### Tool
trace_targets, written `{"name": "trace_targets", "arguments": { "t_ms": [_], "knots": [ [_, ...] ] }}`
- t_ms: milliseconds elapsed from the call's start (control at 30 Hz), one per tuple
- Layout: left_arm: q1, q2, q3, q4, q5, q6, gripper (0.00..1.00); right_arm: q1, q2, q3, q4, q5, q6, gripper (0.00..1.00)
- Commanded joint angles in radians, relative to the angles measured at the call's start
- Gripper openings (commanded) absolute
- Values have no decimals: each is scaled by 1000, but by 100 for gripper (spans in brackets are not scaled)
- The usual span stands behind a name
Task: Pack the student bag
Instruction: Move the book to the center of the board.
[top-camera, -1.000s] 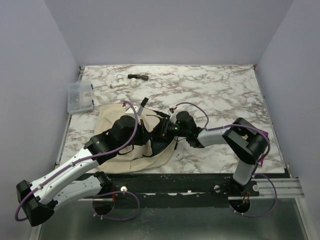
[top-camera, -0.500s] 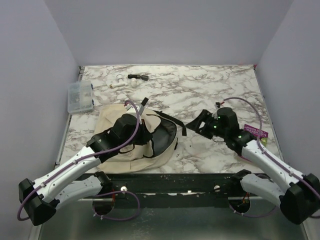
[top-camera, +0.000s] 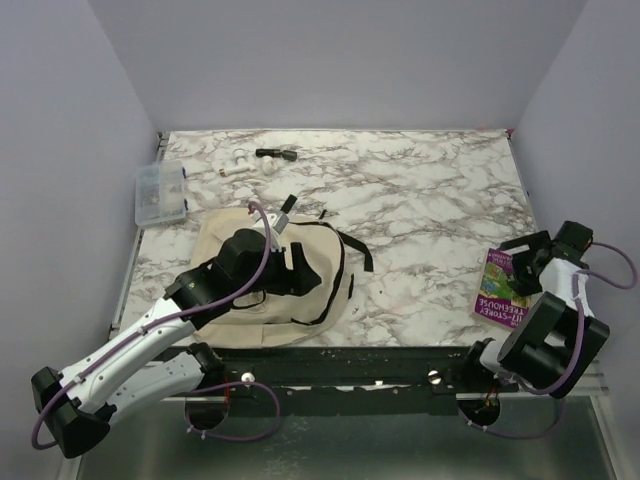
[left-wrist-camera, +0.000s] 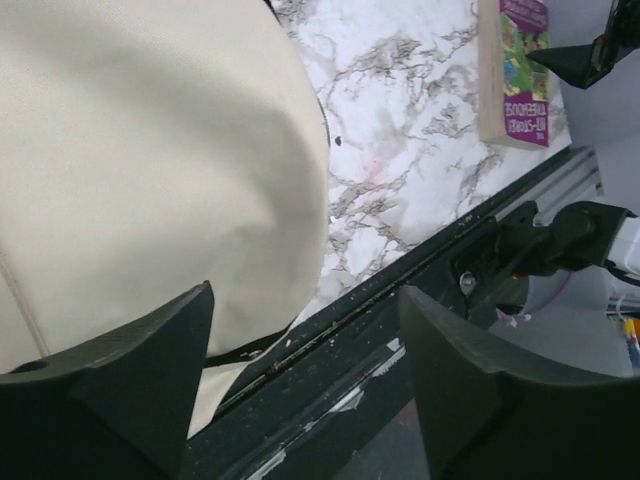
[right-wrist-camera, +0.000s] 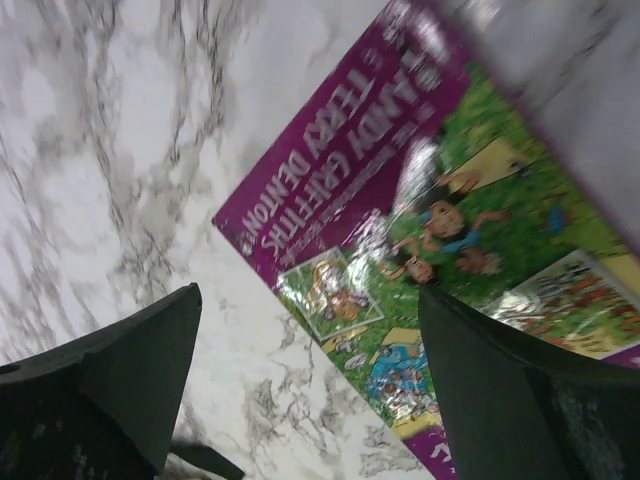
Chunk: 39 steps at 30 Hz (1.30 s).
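The student bag (top-camera: 225, 245) is a soft beige canvas backpack with black trim, lying flat at the front left of the marble table; it also fills the upper left of the left wrist view (left-wrist-camera: 150, 150). My left gripper (top-camera: 305, 278) hovers over the bag's right part, open (left-wrist-camera: 310, 380), nothing between its fingers. A purple and green picture book (top-camera: 497, 292) lies near the front right edge, its cover filling the right wrist view (right-wrist-camera: 430, 200). My right gripper (top-camera: 522, 268) hangs just above the book, open (right-wrist-camera: 310, 370) and empty.
A small clear plastic box (top-camera: 162, 193) stands at the back left. A black pen-like item (top-camera: 277, 154) and small white bits (top-camera: 238, 166) lie at the back. The dark metal rail (left-wrist-camera: 400, 300) runs along the table's front edge beside the bag.
The right arm has swung from the bag to the far right over the book, opening on the way. The left gripper has opened and let the bag go; its beige flap now lies shut.
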Motion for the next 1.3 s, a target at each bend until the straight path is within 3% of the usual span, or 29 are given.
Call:
{"name": "trace_targets", "arguments": {
  "t_ms": [0,133,267,467,600,700,800,967,1067,1267],
  "knots": [
    [4,-71,-25,0,66,-10,82,-126,4,34,-18,95,1,93],
    [4,-99,-29,-8,99,-13,94,-260,31,-47,69,152,-6,95],
    [4,-132,-37,-14,125,-23,98,-300,70,-60,90,187,-19,96],
    [4,-158,-40,-19,123,-32,98,-308,44,-116,102,107,-43,96],
    [4,-149,-38,-8,119,-42,98,-293,-72,-177,98,-57,-59,95],
    [5,-134,-39,6,121,-46,98,-156,-175,-191,83,-87,-12,95],
    [4,-116,-36,18,125,-53,98,94,-217,-203,136,-80,96,95],
    [3,-102,-41,40,141,-81,98,568,-23,-44,214,19,108,95],
    [3,-93,-39,43,157,-91,98,623,91,70,144,19,40,95],
    [3,-78,-17,34,175,-82,99,620,119,162,67,157,-132,98]
  ]
}}
